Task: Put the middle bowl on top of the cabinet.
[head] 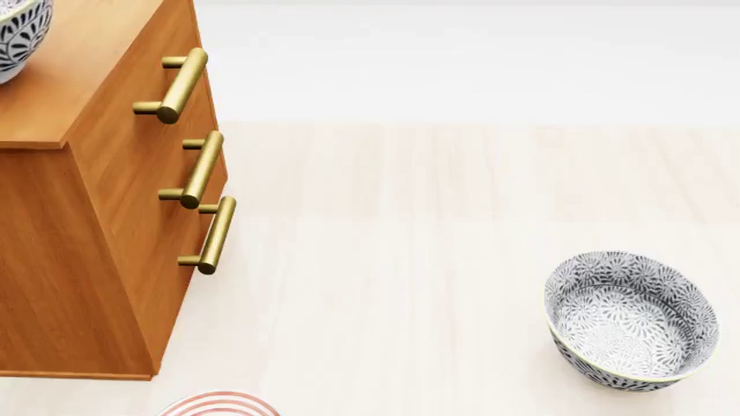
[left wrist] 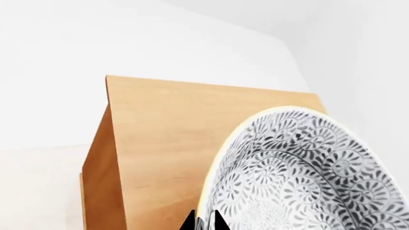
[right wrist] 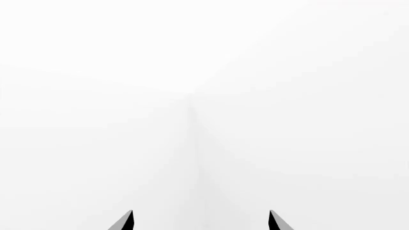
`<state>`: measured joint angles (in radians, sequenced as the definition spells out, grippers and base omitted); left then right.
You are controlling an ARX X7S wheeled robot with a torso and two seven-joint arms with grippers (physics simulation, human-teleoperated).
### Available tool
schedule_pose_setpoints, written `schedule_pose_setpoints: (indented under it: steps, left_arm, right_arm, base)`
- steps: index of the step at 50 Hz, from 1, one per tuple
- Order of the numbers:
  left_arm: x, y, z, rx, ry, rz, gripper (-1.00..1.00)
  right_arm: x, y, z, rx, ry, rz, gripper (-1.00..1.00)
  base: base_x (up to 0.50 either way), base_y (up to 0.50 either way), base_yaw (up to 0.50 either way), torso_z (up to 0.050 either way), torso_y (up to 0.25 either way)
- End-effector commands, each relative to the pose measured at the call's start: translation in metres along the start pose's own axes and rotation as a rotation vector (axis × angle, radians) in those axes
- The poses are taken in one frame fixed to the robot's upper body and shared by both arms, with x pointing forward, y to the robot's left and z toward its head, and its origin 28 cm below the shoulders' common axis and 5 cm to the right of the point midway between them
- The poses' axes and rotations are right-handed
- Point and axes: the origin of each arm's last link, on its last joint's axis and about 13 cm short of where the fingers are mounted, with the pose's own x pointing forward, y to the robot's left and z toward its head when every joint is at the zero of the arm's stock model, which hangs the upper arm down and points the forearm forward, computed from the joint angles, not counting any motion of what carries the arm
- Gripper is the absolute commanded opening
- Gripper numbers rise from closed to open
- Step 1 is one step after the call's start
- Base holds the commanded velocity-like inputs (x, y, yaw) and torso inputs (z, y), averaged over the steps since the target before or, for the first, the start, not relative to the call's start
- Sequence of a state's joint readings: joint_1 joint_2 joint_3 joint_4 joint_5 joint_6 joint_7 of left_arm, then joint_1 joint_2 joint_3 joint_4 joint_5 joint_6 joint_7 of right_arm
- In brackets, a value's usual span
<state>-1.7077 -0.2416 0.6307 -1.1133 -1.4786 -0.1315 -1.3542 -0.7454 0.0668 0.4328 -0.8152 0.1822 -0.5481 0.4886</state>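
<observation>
Orange-brown wood forms the cabinet [head: 81,260], which fills the left of the head view, its lighter flat top [head: 69,78] running to the far left corner and three brass handles [head: 191,169] stepping down its front face. At the far left edge of that view, part of a patterned bowl [head: 17,35] shows over the top; whether it rests on the wood or hangs just above it cannot be told. The left wrist view shows the same bowl [left wrist: 307,177] close up, its grey-black leaf pattern and pale rim tilted toward the camera, with the cabinet [left wrist: 172,143] behind it. The left gripper [left wrist: 204,224] shows only as dark fingertips set close together at the bowl's rim, pinching it. A second, more finely patterned bowl [head: 630,316] stands upright on the pale floor [head: 405,260] at the near right, well apart from the cabinet. A red-and-white striped round rim [head: 217,406] peeks in at the near edge, just beside the cabinet's corner. The right gripper [right wrist: 200,221] faces blank white wall, its two fingertips spread wide with nothing between them.
</observation>
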Motion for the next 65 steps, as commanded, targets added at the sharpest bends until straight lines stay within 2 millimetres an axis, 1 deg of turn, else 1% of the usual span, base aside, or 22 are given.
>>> schedule_pose_setpoints:
  steps: [1, 10, 11, 12, 17, 26, 31, 34, 37, 41, 45, 48, 49, 56, 61, 62, 65]
  left_arm:
    - [0.010, 0.001, -0.003, -0.023, -0.008, 0.022, -1.00]
    - [0.009, 0.001, -0.008, 0.009, -0.013, 0.002, -1.00]
    - [0.008, 0.001, -0.009, 0.013, -0.018, -0.029, 1.00]
    - [0.007, 0.001, -0.009, 0.001, -0.001, -0.046, 1.00]
    - [0.004, 0.002, -0.007, 0.010, -0.026, -0.023, 1.00]
    - [-0.015, 0.012, 0.004, 0.015, -0.093, -0.046, 1.00]
    - [-0.026, 0.019, 0.008, 0.034, -0.157, -0.067, 1.00]
    - [-0.027, 0.020, 0.010, 0.043, -0.219, -0.061, 1.00]
    - [-0.021, 0.022, 0.005, 0.085, -0.264, -0.034, 1.00]
    - [-0.019, 0.027, 0.001, 0.107, -0.303, -0.042, 1.00]
    - [-0.017, 0.035, -0.004, 0.128, -0.322, -0.062, 1.00]
    - [-0.016, 0.046, -0.005, 0.131, -0.353, -0.088, 1.00]
    - [-0.016, 0.049, -0.005, 0.138, -0.419, -0.089, 1.00]
    - [-0.022, 0.067, -0.009, 0.148, -0.508, -0.180, 1.00]
    - [-0.032, 0.084, -0.010, 0.152, -0.575, -0.252, 1.00]
    - [-0.033, 0.085, -0.010, 0.151, -0.583, -0.250, 1.00]
    - [-0.039, 0.091, -0.012, 0.143, -0.606, -0.324, 1.00]
  right_arm:
    - [0.000, 0.000, -0.001, -0.001, -0.004, -0.001, 1.00]
    - [0.000, -0.001, 0.000, 0.000, -0.009, -0.005, 1.00]
    - [-0.001, -0.002, 0.001, 0.000, -0.009, -0.006, 1.00]
    - [-0.001, -0.002, 0.001, 0.001, -0.010, -0.006, 1.00]
    - [-0.001, -0.003, 0.001, 0.001, -0.011, -0.007, 1.00]
    - [-0.001, -0.003, 0.002, 0.001, -0.012, -0.009, 1.00]
    - [-0.001, -0.004, 0.001, 0.002, -0.012, -0.010, 1.00]
    - [-0.001, -0.004, 0.002, 0.002, -0.013, -0.009, 1.00]
    - [-0.001, -0.005, 0.002, 0.005, -0.016, -0.015, 1.00]
    - [-0.001, -0.005, 0.002, 0.004, -0.017, -0.016, 1.00]
    - [-0.001, -0.005, 0.002, 0.004, -0.018, -0.017, 1.00]
    - [-0.001, -0.004, 0.002, 0.002, -0.018, -0.016, 1.00]
    - [-0.001, -0.004, 0.002, 0.003, -0.018, -0.015, 1.00]
    - [-0.001, -0.004, 0.003, 0.001, -0.019, -0.014, 1.00]
    - [-0.001, -0.006, 0.003, 0.000, -0.021, -0.018, 1.00]
    - [-0.001, -0.006, 0.003, 0.000, -0.021, -0.018, 1.00]
    - [-0.001, -0.006, 0.003, -0.001, -0.020, -0.015, 1.00]
  base:
    - [0.00, 0.00, 0.00, 0.000, 0.000]
    - [0.00, 0.00, 0.00, 0.000, 0.000]
    - [0.00, 0.00, 0.00, 0.000, 0.000]
    - [0.00, 0.00, 0.00, 0.000, 0.000]
    - [0.00, 0.00, 0.00, 0.000, 0.000]
    - [0.00, 0.00, 0.00, 0.000, 0.000]
    - [0.00, 0.00, 0.00, 0.000, 0.000]
    - [0.00, 0.00, 0.00, 0.000, 0.000]
    - [0.00, 0.00, 0.00, 0.000, 0.000]
    - [0.00, 0.00, 0.00, 0.000, 0.000]
    - [0.00, 0.00, 0.00, 0.000, 0.000]
    - [0.00, 0.00, 0.00, 0.000, 0.000]
    - [0.00, 0.00, 0.00, 0.000, 0.000]
    - [0.00, 0.00, 0.00, 0.000, 0.000]
    - [0.00, 0.00, 0.00, 0.000, 0.000]
    - [0.00, 0.00, 0.00, 0.000, 0.000]
    - [0.00, 0.00, 0.00, 0.000, 0.000]
